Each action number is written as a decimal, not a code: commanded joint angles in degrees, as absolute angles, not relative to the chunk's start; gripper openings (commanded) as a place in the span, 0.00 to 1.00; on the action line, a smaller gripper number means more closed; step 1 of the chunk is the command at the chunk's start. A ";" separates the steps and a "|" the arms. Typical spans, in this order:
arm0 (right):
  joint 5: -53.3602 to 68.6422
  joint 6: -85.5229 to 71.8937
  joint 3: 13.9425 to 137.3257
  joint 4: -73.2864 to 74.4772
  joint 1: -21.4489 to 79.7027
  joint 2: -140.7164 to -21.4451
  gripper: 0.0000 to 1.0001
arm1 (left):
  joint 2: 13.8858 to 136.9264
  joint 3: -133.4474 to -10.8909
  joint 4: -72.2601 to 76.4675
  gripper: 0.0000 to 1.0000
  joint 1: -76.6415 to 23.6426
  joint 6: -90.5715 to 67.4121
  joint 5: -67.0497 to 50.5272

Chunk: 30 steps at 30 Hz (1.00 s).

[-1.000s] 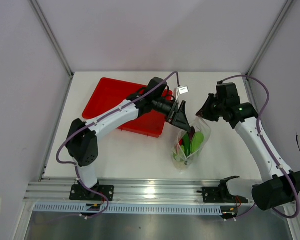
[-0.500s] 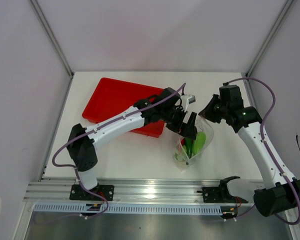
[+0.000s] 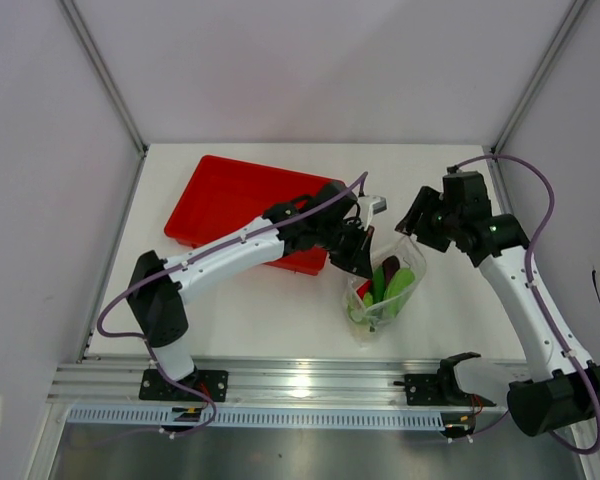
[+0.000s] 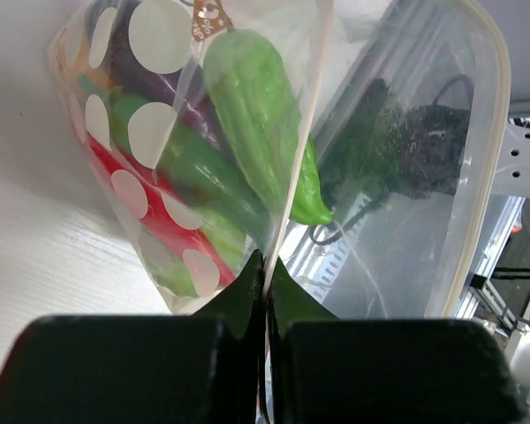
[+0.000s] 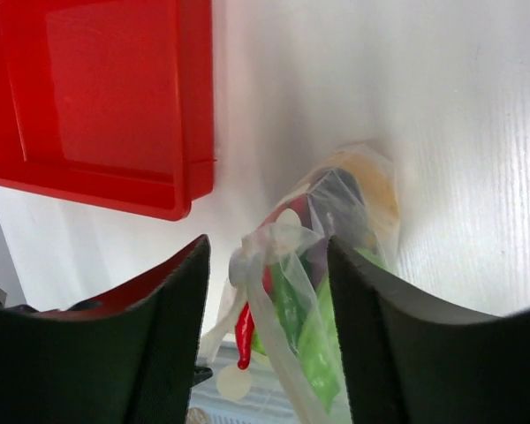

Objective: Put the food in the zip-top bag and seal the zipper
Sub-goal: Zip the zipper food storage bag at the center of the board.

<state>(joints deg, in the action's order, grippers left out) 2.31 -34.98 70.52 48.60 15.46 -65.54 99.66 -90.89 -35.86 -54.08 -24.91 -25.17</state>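
Packed with toy vegetables [image 4: 256,115], the clear crinkly plastic zip-top bag [image 3: 388,292] slumps on the white table [image 3: 280,320] beside a red tray [image 3: 230,195]. The left gripper [image 4: 265,265] is clamped on its upper edge and the right gripper [image 5: 265,247] gapes above. The film looks light, limp and slippery, likely best gripped along the stiffer zipper strip [image 4: 502,115].

Lab cell: aluminium frame [image 3: 105,80], white panels [image 3: 320,60]
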 commanded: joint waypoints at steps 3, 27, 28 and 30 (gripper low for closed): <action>2.90 -25.32 81.90 59.65 14.59 -67.67 0.71 | 99.05 -95.45 -37.27 0.01 -53.79 -23.12 -28.21; 8.96 -21.36 79.98 82.26 13.36 -60.03 0.51 | 102.92 -99.32 -35.42 0.00 -50.71 -23.73 -39.28; 9.83 -21.53 79.02 82.79 13.62 -59.86 0.50 | 103.01 -99.66 -35.42 0.01 -50.63 -23.64 -39.64; 10.19 -21.71 78.14 83.14 13.88 -59.33 0.45 | 103.09 -99.58 -35.16 0.01 -50.54 -23.56 -40.08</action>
<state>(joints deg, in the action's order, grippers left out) 9.45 -22.37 79.26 76.27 13.54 -60.60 103.13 -96.49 -37.01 -51.07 -24.38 -37.26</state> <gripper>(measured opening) 0.473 0.005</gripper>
